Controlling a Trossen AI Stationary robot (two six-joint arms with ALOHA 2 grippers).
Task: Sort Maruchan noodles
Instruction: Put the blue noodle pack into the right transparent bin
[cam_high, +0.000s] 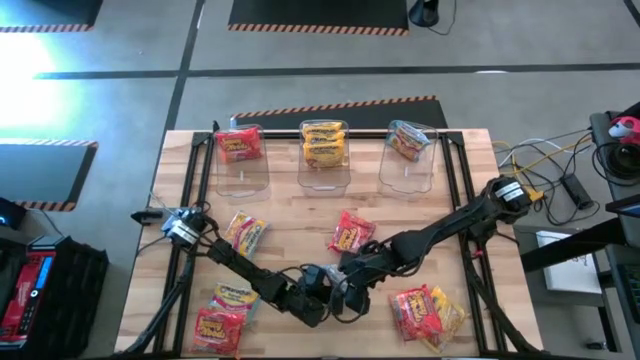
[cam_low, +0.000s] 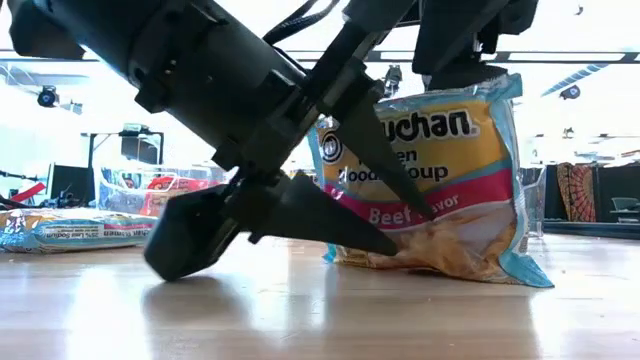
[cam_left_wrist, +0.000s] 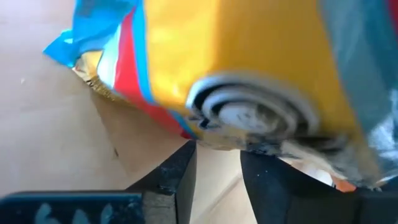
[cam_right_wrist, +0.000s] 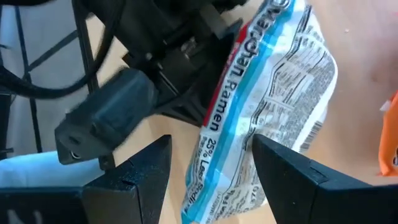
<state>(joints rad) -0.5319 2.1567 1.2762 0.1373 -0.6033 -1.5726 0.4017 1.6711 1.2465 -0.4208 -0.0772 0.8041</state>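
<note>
One Maruchan noodles packet (cam_low: 455, 165), yellow with a pink band and blue trim, stands on its lower edge (cam_low: 430, 268) at the table's near middle. My left gripper (cam_left_wrist: 217, 149) comes from the left, slanting down. Its fingers stand a narrow gap apart with nothing between them, both in front of the packet's printed face. My right gripper (cam_right_wrist: 211, 138) is open above the packet (cam_right_wrist: 280, 93), one finger on either side of its upper edge. Other red, yellow and pink packets (cam_high: 350, 235) lie loose on the table. My left gripper's fingertips (cam_low: 425, 210) reach the packet's printed face below its round logo (cam_left_wrist: 249, 115), slanting down from the table's left; whether they touch it I cannot tell. My right gripper straddles the packet's upper edge (cam_right_wrist: 245, 87) from above; whether either finger touches it I cannot tell.
Three clear bins stand along the far edge, holding red (cam_high: 240, 148), yellow (cam_high: 324, 142) and pink-yellow (cam_high: 408, 140) packets. Loose packets lie at the left (cam_high: 245, 232), the near left (cam_high: 222, 315) and the near right (cam_high: 425, 312). Both arms cross low over the near middle.
</note>
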